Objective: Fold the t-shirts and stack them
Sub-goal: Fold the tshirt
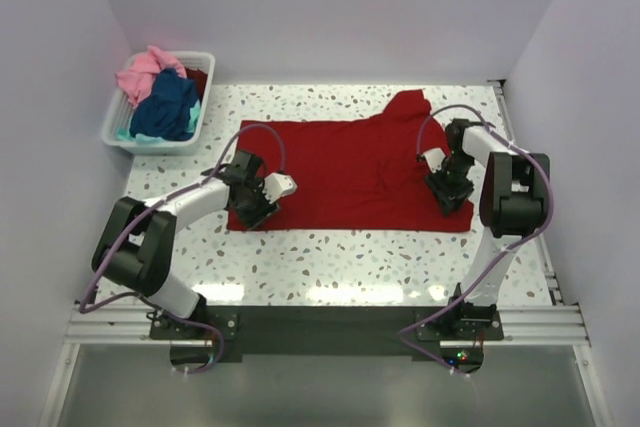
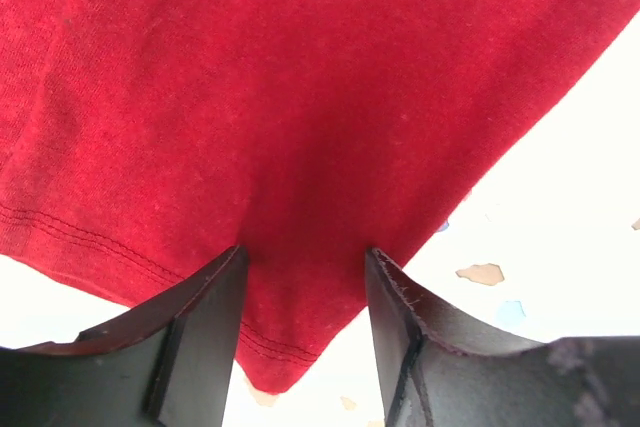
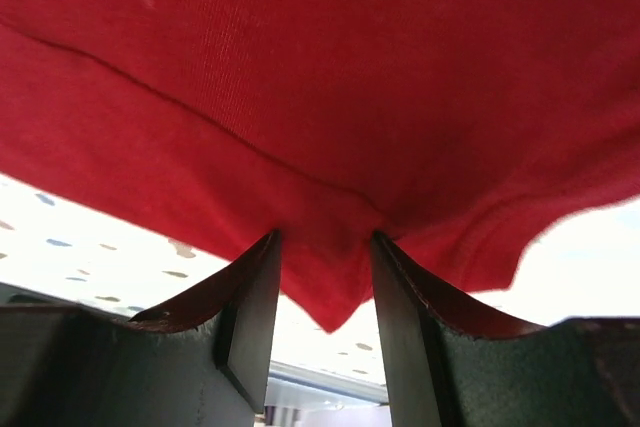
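A large deep red t-shirt [image 1: 350,172] lies spread flat on the speckled table, with one sleeve [image 1: 408,102] pointing to the far side. My left gripper [image 1: 252,209] stands at its near left corner. In the left wrist view that hemmed corner [image 2: 270,347] lies between the parted fingers of the open gripper [image 2: 305,267]. My right gripper [image 1: 447,197] is at the near right corner. There the slightly puckered corner [image 3: 330,292] sits between its open fingers [image 3: 250,297]. Neither gripper pinches the cloth.
A white slatted basket [image 1: 113,125] stands at the far left, holding a pink t-shirt [image 1: 140,72], a navy blue one [image 1: 165,102] and a bit of teal cloth [image 1: 122,134]. Bare table runs along the near side of the red shirt. White walls close in left, right and behind.
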